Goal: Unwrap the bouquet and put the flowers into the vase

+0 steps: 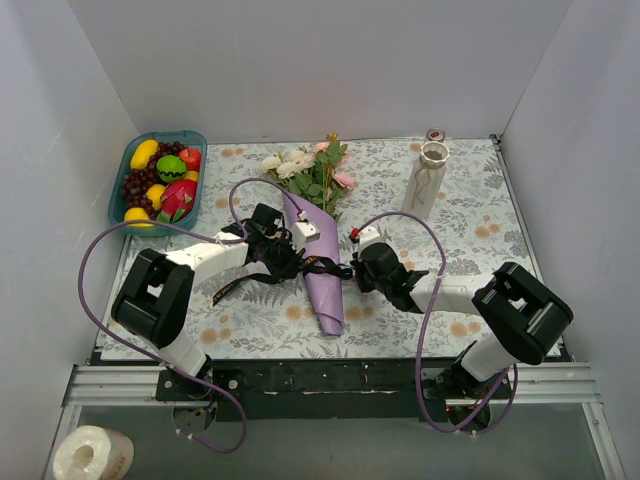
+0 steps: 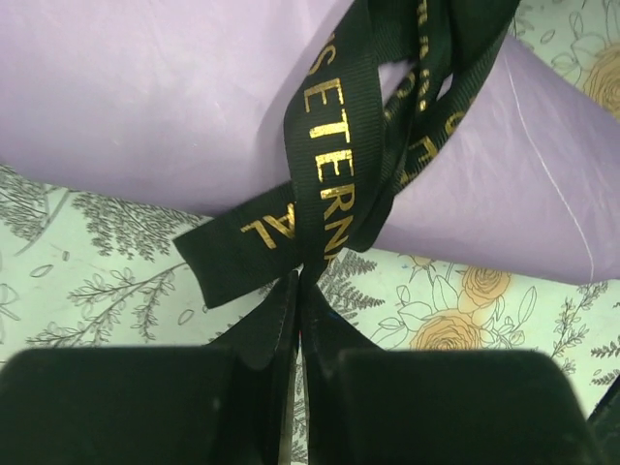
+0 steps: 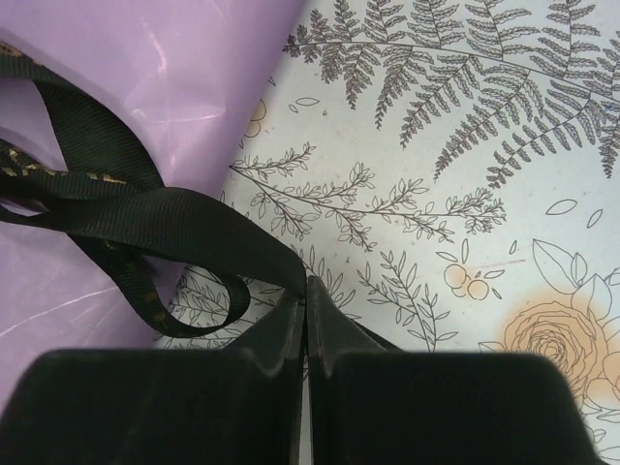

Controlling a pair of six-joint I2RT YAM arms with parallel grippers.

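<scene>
Bouquet (image 1: 325,290) lying flat on the floral-print desk (image 1: 480,210), mid-desk, between the two arms. Long axis running near-to-far and leaning slightly left at the far end. Pointed tip of the purple paper cone (image 2: 145,97) facing the arm bases, flowers (image 1: 305,165) fanning out toward the back wall.

Black gold-lettered ribbon (image 2: 329,165) wrapping the cone about halfway along, with loops and tails spilling to both sides.

Left fingers (image 2: 269,329) sitting at the cone's left side, pressed together and pinching a ribbon tail just off the paper's edge, over the desk. Right fingers (image 3: 334,329) sitting at the cone's right side, also together, clamping another ribbon strand. Purple paper lying just beside them, at the upper left of that wrist view. Both pairs gripping ribbon only; neither appearing to touch the paper.

Further back, vase (image 1: 425,180) standing upright to the right of the flower heads, apart from them. Small red-topped jar (image 1: 434,134) sitting just behind it. Teal bin (image 1: 115,195) holding plastic fruit (image 1: 165,178) in the far left corner.
</scene>
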